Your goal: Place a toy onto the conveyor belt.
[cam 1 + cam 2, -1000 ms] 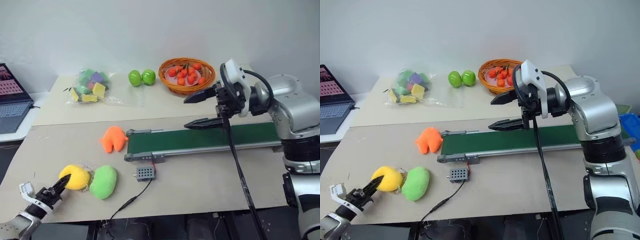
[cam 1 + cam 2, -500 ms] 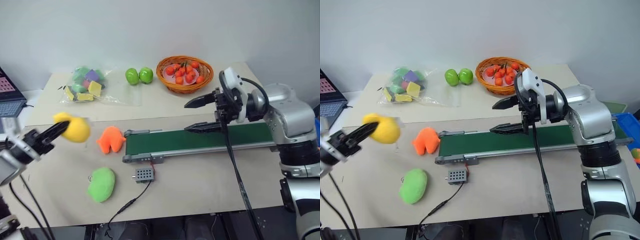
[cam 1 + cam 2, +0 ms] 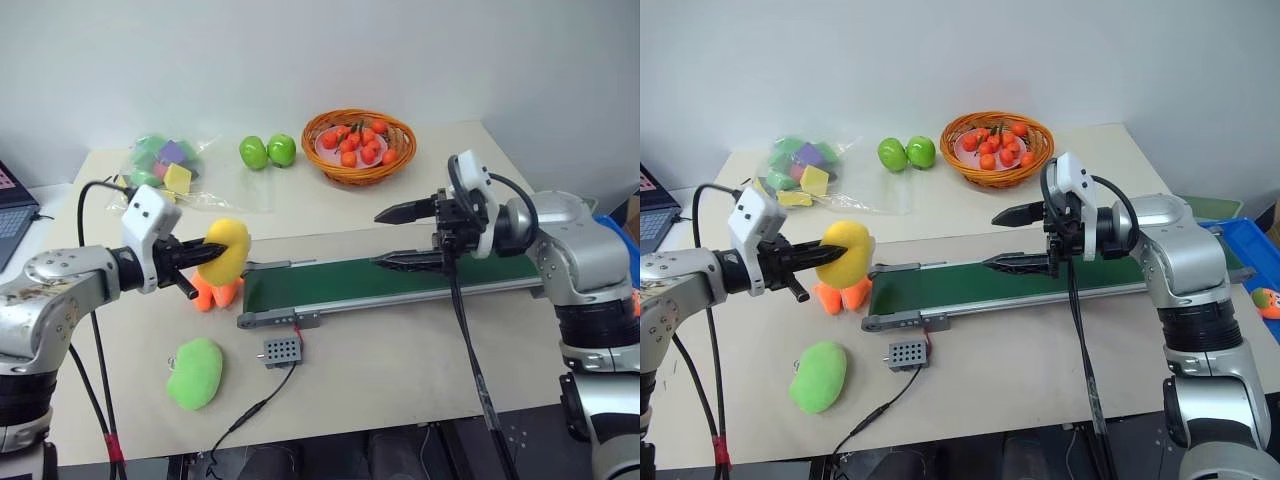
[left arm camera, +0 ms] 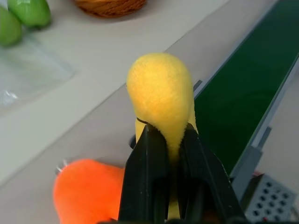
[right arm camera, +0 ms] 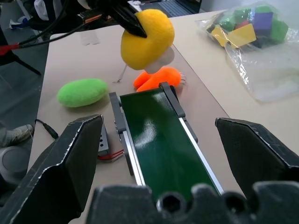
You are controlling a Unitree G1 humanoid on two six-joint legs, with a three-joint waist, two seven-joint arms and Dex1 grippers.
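— Above the orange plush (image 3: 215,290), what's up there?
— Yellow toy (image 3: 226,251), pinched in the left claw (image 3: 200,255), off the counter (image 3: 400,350), just beside the conveyor belt (image 3: 400,277) end.
— Right claw (image 3: 395,238)?
— Spread wide over the belt, holding nothing. Green plush (image 3: 196,372) lies nearer.

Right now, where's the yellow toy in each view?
Left eye view: yellow toy at centre-left, pinched in the left hand.
Right eye view: centre-left.
Left wrist view: centre, between the fingers.
Right wrist view: top centre.
Shared landmark: the conveyor belt end beside it.
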